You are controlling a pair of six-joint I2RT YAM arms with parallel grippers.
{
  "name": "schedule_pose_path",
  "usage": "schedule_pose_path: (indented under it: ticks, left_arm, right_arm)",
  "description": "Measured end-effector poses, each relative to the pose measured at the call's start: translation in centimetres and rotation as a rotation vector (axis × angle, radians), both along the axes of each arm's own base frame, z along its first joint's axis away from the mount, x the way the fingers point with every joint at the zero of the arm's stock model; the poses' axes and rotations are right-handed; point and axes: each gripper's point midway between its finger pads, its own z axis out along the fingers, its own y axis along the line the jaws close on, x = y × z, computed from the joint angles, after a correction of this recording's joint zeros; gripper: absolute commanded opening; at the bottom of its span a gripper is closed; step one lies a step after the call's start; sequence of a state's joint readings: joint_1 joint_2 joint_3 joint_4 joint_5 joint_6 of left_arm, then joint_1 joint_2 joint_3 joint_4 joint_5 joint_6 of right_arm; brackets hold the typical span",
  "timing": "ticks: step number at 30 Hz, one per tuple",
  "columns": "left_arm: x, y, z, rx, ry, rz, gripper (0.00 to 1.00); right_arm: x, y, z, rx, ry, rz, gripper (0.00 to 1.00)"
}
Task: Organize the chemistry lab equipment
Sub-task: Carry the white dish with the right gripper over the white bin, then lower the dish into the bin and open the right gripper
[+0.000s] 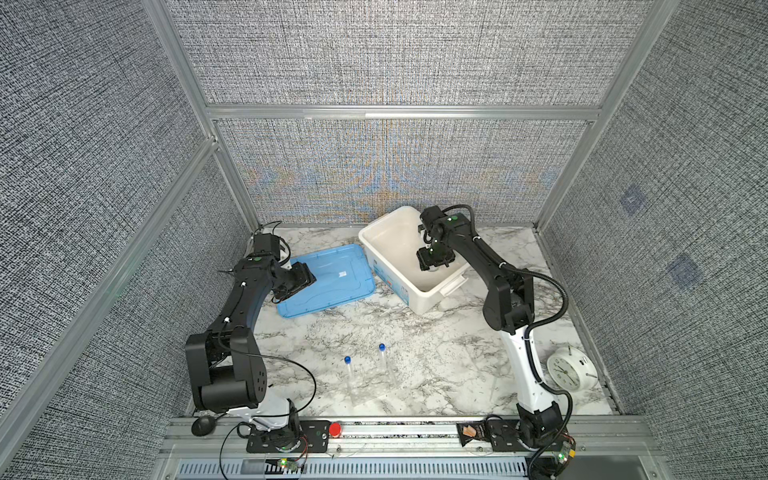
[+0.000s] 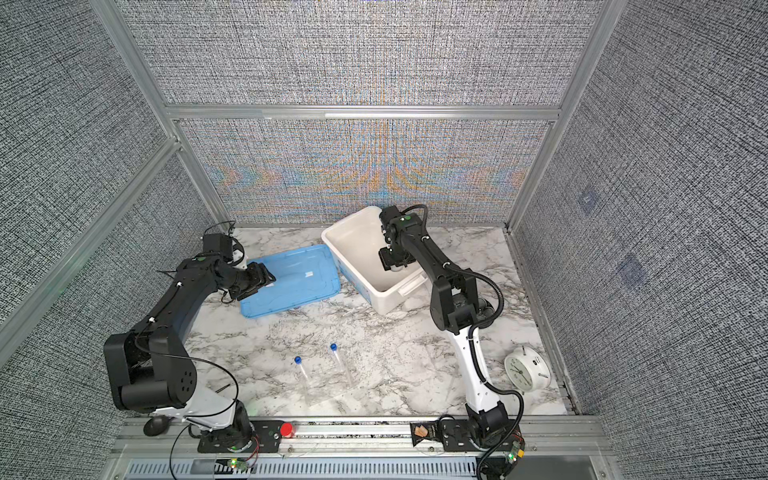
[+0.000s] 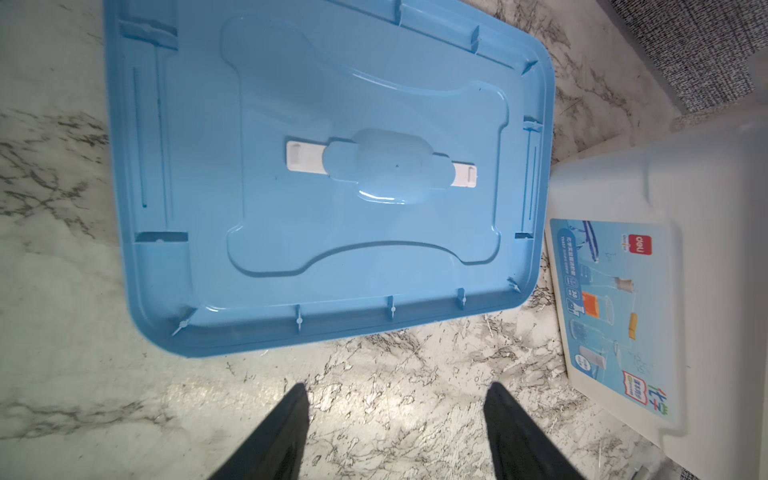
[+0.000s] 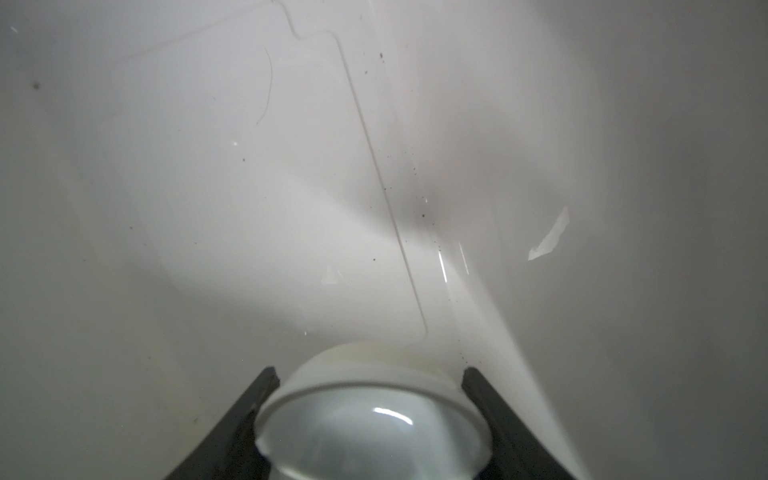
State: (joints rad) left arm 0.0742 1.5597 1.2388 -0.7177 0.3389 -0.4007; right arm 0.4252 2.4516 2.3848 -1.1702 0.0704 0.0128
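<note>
The task is early, as far as the pictures show. The white storage box stands open at the back of the marble table, and its blue lid lies upside down just beside it. In both top views the right gripper is down inside the box, and the wrist view shows it carrying a small white bowl. The bowl is tipped so its mouth faces the camera, low over the box floor. I cannot tell whether it touches the floor. The floor ahead of it looks bare apart from specks and a faint outline, so I judge this bowl is among the first pieces going in.

Left to do: one blue-capped clear tube and the second tube lie side by side on the table near the front, well apart from the box. The other bowl and the pestle show in no view. The white alarm clock sits at the front right, not part of the job. The lid probably goes back on last.

The right jaws are clamped on the bowl, one finger pressing each side of its rim. The left gripper hangs over bare marble near the lid's edge, its jaws spread apart, with nothing between them and touching nothing
</note>
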Motion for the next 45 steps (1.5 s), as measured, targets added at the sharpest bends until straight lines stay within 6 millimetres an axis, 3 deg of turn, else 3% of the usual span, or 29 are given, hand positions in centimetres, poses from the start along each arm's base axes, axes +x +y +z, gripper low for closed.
schedule_pose_path:
  ticks: [5,15,19,25,29,40,43,45]
  left_arm:
    - [-0.2,0.1,0.2,0.005,0.006,0.003,0.68]
    - [-1.0,0.4,1.3,0.026,-0.009,0.008,0.68]
    - [-1.3,0.7,0.9,0.048,0.004,0.015,0.68]
    - [-1.7,0.7,0.5,0.049,0.017,0.016,0.68]
    - [-1.7,0.7,0.3,0.045,0.020,0.015,0.68]
    - [-2.2,0.7,-1.5,0.044,0.030,0.019,0.68]
    - [-2.0,0.7,-1.7,0.046,0.024,0.023,0.68]
    - [-1.9,1.0,-1.8,0.063,0.019,0.030,0.68]
  right_arm:
    - [0.1,-0.2,-2.2,-0.045,0.045,0.038,0.56]
    - [-1.5,-0.9,-5.8,-0.099,0.158,0.073,0.57]
    - [-2.0,-0.9,-6.1,-0.110,0.173,0.080,0.59]
    - [-2.8,-1.3,-5.7,-0.121,0.195,0.079,0.74]
    - [-3.7,-1.4,-3.6,-0.109,0.177,0.070,0.77]
    - [-2.7,0.1,7.6,0.053,-0.056,0.019,0.79]
    - [-3.9,-0.5,11.3,0.090,-0.114,0.004,0.78]
    - [-5.9,-1.4,13.1,0.104,-0.136,-0.010,0.78]
